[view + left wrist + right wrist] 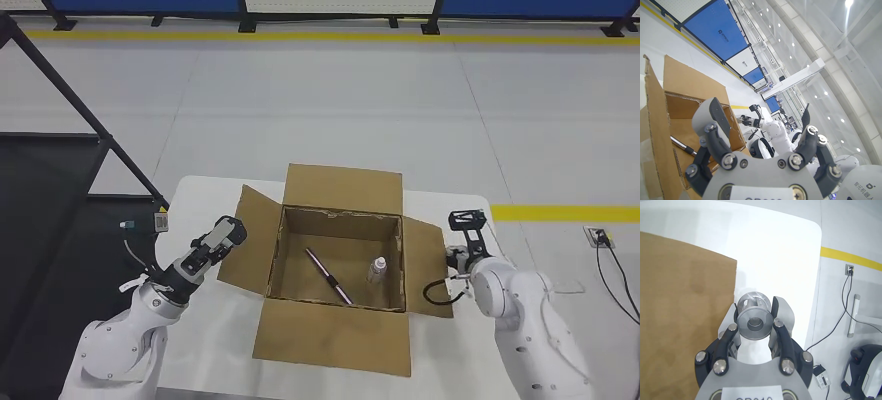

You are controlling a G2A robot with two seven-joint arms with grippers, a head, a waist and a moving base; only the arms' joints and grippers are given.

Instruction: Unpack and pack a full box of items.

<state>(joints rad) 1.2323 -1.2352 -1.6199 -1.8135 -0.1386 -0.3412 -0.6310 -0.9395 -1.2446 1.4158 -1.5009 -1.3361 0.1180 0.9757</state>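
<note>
The box (335, 335) sat open in the middle of the bench (205, 195), all four flaps folded out. Inside it lay a thin rod (329, 276), slanting across the floor, and a small clear bottle (377, 270) standing near the wall on my right-hand side, apart from the rod.

My right end effector (755, 305) was outside the box, over bare bench just beside the flap on that side. Its jaws were drawn in narrow around a small metal spool (754, 321), gripping the barrel between the two flanges, with the hollow end turned toward my wrist. The spool hung clear of the bench.

My left end effector (761, 106) was spread wide and held nothing. It sat beside the opposite flap, tilted upward, with the rod visible past it down in the box.

I judged this to be the unpacking half, partly done: one piece was out and in my grip, and two were left inside. The next move called for setting the spool down upright on open bench, well away from the flap, so it would not roll. After that, the rod looked like the left arm's job. It would need a reach over the wall and a pinch across the shaft, clear of the bottle.
</note>
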